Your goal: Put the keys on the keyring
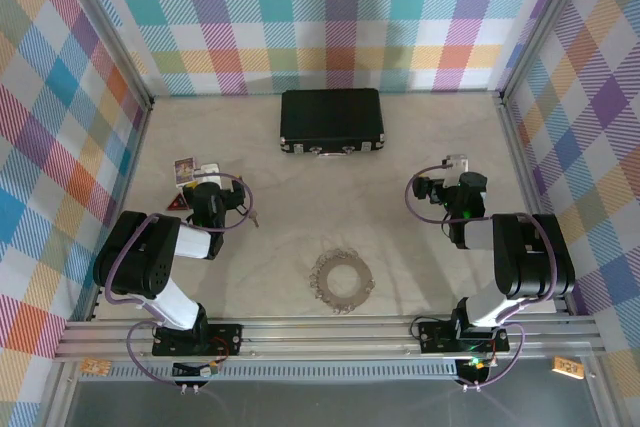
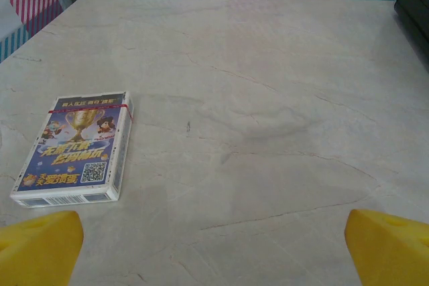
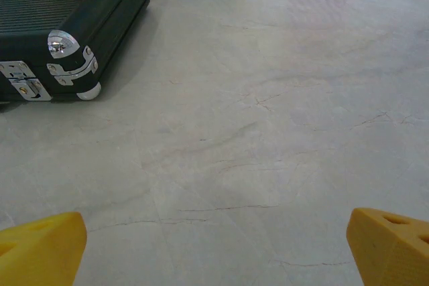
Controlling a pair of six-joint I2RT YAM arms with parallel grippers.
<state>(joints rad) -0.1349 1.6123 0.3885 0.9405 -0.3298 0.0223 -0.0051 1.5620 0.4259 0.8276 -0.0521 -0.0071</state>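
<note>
Marble tabletop [image 1: 420, 147] bears the keys [image 1: 341, 282]; left hand [image 2: 214, 249] and right hand [image 3: 214, 249] gape empty.

Tabletop [image 1: 400, 177] open mid-way — black case [image 1: 331, 120] at back, card box [image 1: 186, 169] left, keys [image 1: 340, 281] front.

A: How do my arms sit?

B: Your left arm [image 1: 150, 262] is folded at 8 o'clock in the overhead view, elbow out, forearm reaching toward 1 o'clock. Your right arm [image 1: 520, 252] mirrors it at 4 o'clock, forearm aimed toward 10 o'clock.

A: And the grippers?

B: Your left gripper [image 2: 214, 252] is spread wide, its yellow fingertips [image 2: 40, 242] in the wrist view's bottom corners, holding nothing. Your right gripper [image 3: 214, 249] stands just as wide and is also unloaded.
</note>
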